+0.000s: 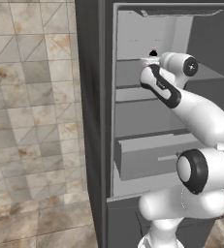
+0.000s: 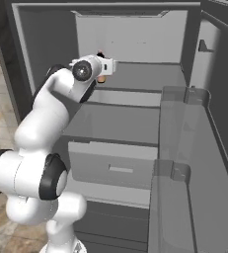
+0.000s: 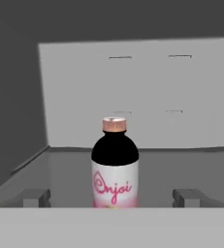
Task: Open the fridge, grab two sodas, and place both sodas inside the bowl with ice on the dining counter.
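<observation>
Pale grey shelving lines the open tall dark grey fridge (image 2: pixel 135 29) beside a beige tiled floor (image 1: pixel 31 121), where a small upright pink-labelled soda bottle (image 3: pixel 115 167) with black shoulders stands on the upper shelf (image 2: pixel 145 76), between the wide-open, empty two-finger gripper's (image 3: pixel 113 198) dark fingertips (image 3: pixel 36 197).

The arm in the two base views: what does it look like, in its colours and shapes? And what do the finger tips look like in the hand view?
The arm is made of glossy white rounded segments, with dark bands and dark round caps at the joints. No cables can be seen on it. In the hand view, the gripper shows two small, blocky, dark grey finger tips.
</observation>
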